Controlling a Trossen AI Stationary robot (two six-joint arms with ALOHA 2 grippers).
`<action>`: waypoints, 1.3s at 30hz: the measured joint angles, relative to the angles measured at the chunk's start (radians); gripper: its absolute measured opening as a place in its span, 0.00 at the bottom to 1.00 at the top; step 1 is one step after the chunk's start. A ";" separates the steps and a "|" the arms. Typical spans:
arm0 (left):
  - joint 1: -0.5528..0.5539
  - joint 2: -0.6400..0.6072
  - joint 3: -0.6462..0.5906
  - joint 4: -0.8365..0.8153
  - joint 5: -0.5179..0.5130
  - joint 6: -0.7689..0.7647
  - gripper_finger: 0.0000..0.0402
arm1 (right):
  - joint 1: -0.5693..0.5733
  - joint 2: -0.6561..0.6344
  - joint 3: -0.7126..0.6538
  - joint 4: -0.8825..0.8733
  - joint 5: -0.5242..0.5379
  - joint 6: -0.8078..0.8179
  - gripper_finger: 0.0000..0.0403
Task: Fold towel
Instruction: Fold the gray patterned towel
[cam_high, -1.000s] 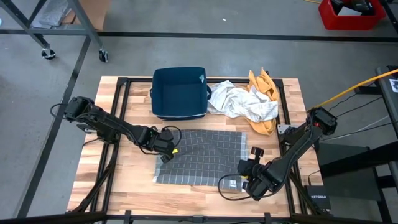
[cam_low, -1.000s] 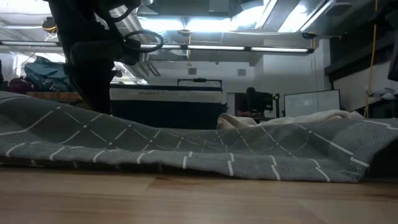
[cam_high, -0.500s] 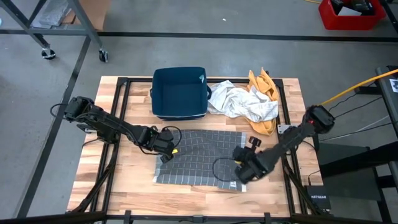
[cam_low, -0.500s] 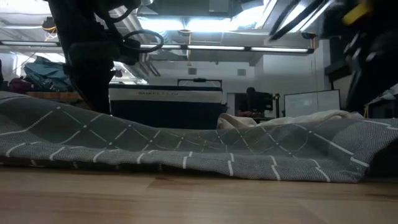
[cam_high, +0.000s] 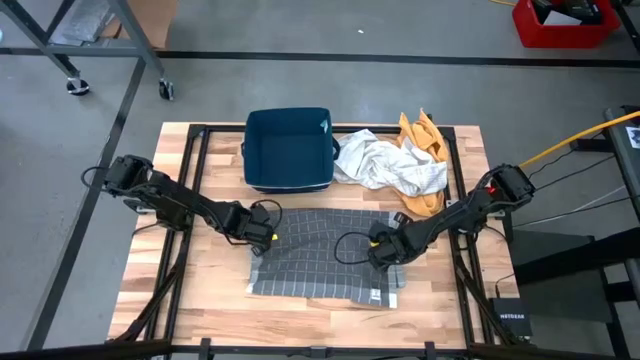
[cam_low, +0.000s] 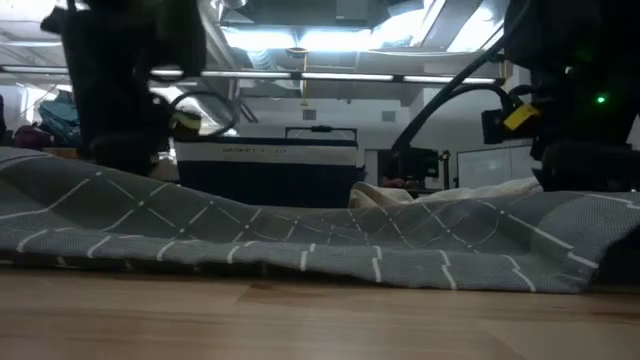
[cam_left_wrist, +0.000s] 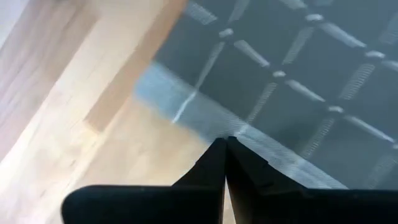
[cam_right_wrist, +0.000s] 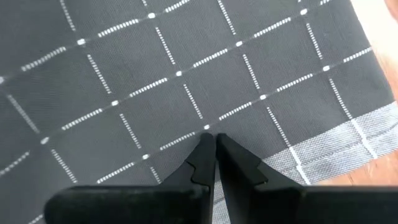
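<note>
A grey checked towel (cam_high: 325, 252) lies flat at frame centre. The left gripper (cam_high: 268, 236), fingers pressed together, is just over its left edge; the right gripper (cam_high: 385, 252), arm stretched low, hovers nearly closed over its right side, holding nothing.

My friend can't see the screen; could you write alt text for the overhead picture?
Two dark robot arms reach over a grey checked towel on a wooden table, the left gripper at its left edge, the right gripper over its right part.
</note>
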 joint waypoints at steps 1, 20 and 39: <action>0.006 -0.002 -0.011 0.003 -0.003 -0.018 0.00 | 0.000 0.000 -0.003 0.001 0.000 0.000 0.06; 0.136 -0.004 -0.059 -0.103 -0.223 -0.076 0.00 | 0.000 -0.001 -0.051 -0.005 -0.022 0.108 0.06; -0.071 -0.250 0.107 -0.145 0.178 -0.074 0.00 | 0.001 0.001 -0.055 0.021 -0.014 0.105 0.06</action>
